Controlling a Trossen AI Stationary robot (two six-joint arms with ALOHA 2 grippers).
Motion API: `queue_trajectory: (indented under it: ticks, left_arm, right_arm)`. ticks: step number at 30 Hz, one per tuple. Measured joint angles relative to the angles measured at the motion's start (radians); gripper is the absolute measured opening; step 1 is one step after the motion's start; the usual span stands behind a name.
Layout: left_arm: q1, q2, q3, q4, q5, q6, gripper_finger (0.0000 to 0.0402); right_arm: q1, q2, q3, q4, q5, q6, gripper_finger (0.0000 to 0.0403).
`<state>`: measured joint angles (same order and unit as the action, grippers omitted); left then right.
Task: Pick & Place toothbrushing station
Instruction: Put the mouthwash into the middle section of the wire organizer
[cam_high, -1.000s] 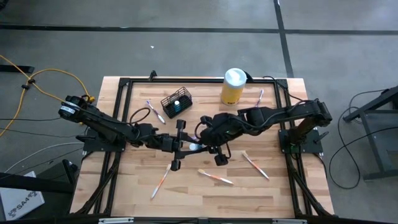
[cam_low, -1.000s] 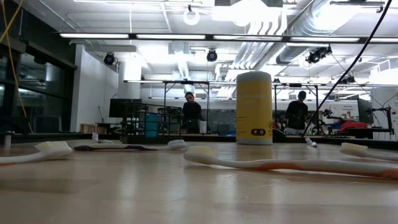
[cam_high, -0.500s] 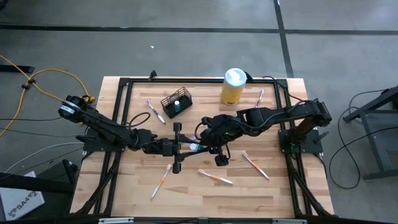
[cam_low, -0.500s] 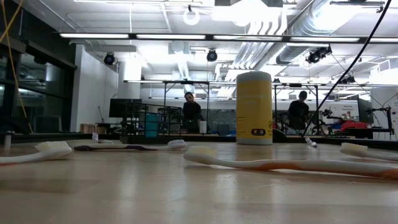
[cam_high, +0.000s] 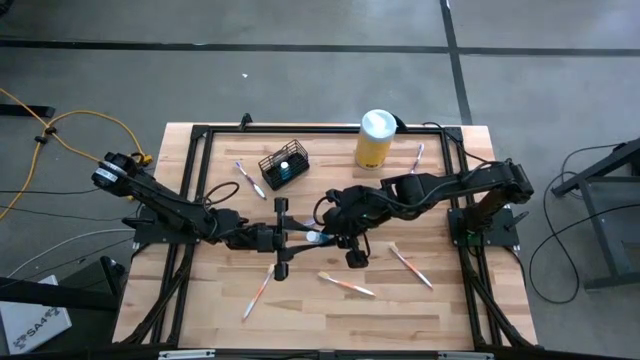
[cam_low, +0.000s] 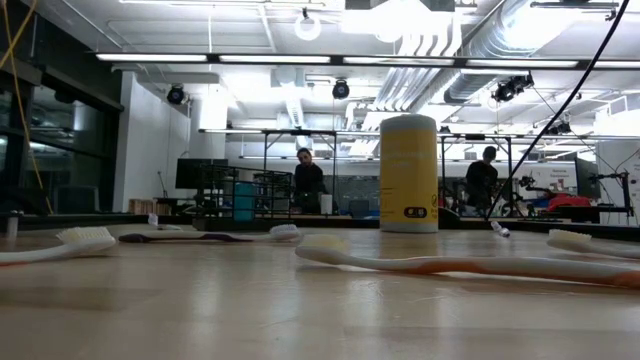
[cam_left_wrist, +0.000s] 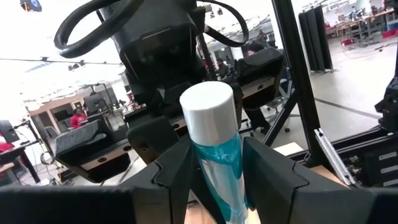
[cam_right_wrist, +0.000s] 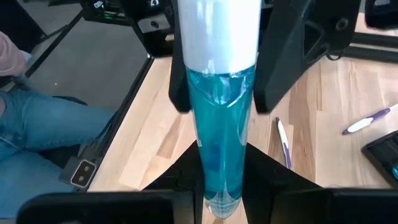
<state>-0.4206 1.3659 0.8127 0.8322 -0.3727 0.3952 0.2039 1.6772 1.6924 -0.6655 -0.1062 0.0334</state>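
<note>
A teal toothpaste tube with a white cap is held cap-up above the table's middle, between my two grippers. My left gripper comes from the table's left and is part open around the tube below the cap. My right gripper comes from the right and is shut on its lower end. The toothbrushing station, a small black wire-mesh holder, stands on its base at the far left, away from both grippers, with something white and teal inside. My left gripper has the tube's body just below the white cap between its two fingers, coming level from the table's left. The tube stands upright with its cap above the fingers, and its skin is creased there. My right gripper pinches the tube near its flat lower end between its two fingers, coming slanted down from the table's right. The tube rises upright from the hold. Its lower end is clear of the table.
A yellow canister with a white lid stands at the far middle. Several toothbrushes lie loose: one by the holder, one at the far right, three nearer the front. A seated person's leg shows beyond the table.
My left gripper has drawn a little toward the table's left edge and turned square to the tube. The tube and my right gripper have stayed in place.
</note>
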Motion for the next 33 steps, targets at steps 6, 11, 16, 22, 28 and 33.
queue_trajectory:
  ticks: [6,11,16,22,28,33]
  left_arm:
    - [0.000,0.000,0.000,0.002,0.001,-0.071,0.0136]
    - [0.008,-0.005,0.004,-0.066,0.005,-0.159,0.0136]
    - [0.018,-0.043,0.059,-0.306,0.010,-0.263,0.0136]
    - [0.052,-0.047,0.154,-0.538,0.087,-0.344,0.0136]
    - [0.092,-0.047,0.173,-0.627,0.128,-0.411,0.0136]
    - [0.104,-0.047,0.177,-0.636,0.163,-0.426,0.0136]
  right_arm:
    - [0.000,-0.001,0.000,-0.027,0.001,0.022,0.0064]
    - [0.000,-0.001,-0.022,-0.030,0.002,0.028,0.0064]
    - [0.000,-0.001,-0.067,-0.001,0.005,0.042,0.0064]
    - [-0.001,-0.001,-0.108,0.041,0.003,0.042,0.0064]
    - [0.000,-0.002,-0.109,0.050,0.009,0.033,0.0064]
    - [-0.001,-0.002,-0.108,0.050,0.027,0.027,0.0064]
